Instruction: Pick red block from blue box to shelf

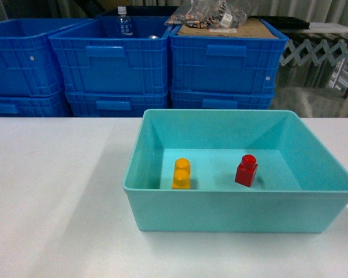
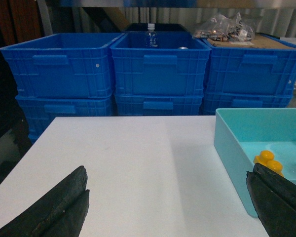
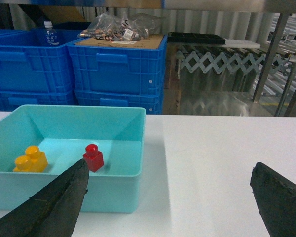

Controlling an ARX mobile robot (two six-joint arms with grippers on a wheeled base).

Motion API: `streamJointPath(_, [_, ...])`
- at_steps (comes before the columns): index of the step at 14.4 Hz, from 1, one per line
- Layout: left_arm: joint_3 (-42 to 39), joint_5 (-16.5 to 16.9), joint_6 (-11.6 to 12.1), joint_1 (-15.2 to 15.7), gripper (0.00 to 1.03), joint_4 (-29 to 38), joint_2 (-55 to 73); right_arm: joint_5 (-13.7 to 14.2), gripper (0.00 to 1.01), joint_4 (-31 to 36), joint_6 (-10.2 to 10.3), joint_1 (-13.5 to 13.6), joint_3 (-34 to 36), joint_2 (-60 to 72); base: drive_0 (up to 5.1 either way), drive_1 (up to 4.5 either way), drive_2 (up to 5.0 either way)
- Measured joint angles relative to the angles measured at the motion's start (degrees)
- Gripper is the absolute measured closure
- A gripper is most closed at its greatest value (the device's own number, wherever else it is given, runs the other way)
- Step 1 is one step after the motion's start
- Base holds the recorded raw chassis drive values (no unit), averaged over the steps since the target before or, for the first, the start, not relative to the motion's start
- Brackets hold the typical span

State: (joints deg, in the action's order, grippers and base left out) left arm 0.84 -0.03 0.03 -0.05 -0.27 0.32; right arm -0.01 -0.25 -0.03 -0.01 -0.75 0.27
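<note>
the blue box (image 1: 238,217) sat on the white table (image 1: 52,197), toward the right of the head view. inside it, on the floor, the red block (image 1: 246,171) stood upright with its stud on top, right of centre and clear of the walls. the yellow brick (image 1: 181,173) lay to its left, well apart from it, its two studs up.

neither claw showed in the head view. in the left wrist view the left claw (image 2: 167,210) was spread wide, its dark fingers (image 2: 54,207) at the bottom corners of the picture, with bare table between them; the box's left wall (image 2: 232,148) and the yellow brick were near the right finger. in the right wrist view the right claw (image 3: 170,202) was likewise released and grasping nothing, one finger (image 3: 59,202) low in front of the box's near wall, the other over the table at the far right. the red block was visible just above the left finger, inside the box.

behind the table stood stacked dark blue crates (image 1: 110,63). one held a water bottle (image 1: 123,22); another carried cardboard and clear bags (image 1: 211,13) on top. steel uprights (image 3: 270,49) rose at the far right of the right wrist view.
</note>
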Motion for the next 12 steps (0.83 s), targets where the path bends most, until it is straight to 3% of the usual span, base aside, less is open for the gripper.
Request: streamJointPath(12, [0.00, 0.00, 0.00, 0.00, 0.05, 0.00, 0.00, -0.02, 0.03, 0.00, 0.00, 0.00, 0.00, 0.00, 0.0, 0.00, 0.0])
